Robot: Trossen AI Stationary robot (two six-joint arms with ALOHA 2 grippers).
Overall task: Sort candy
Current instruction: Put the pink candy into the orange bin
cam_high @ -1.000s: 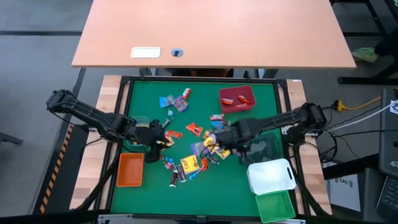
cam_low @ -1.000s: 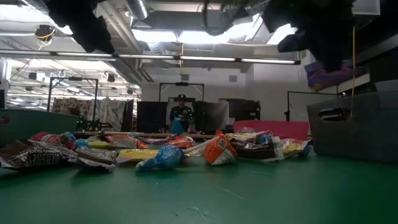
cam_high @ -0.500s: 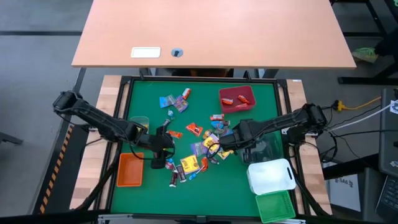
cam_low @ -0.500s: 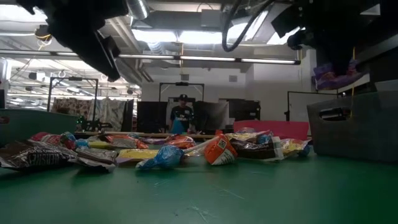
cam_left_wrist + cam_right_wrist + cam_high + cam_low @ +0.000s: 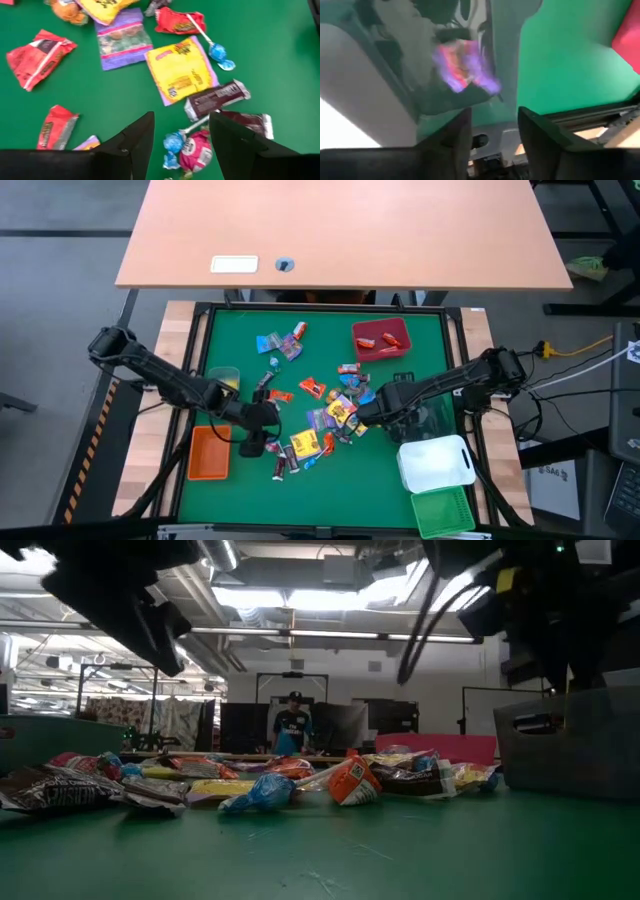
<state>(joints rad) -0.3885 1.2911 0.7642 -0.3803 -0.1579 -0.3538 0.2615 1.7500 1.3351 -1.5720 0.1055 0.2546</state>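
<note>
Two dark grippers work over the green mat. The left gripper hangs with its fingers apart and empty above the scattered pile of small wrapped candy in the middle of the mat, near a brown chocolate bar and a yellow packet. The right gripper has its fingers apart over the clear plastic bin, and a blurred purple and orange-red sweet shows inside that bin. A red bin stands farther back.
</note>
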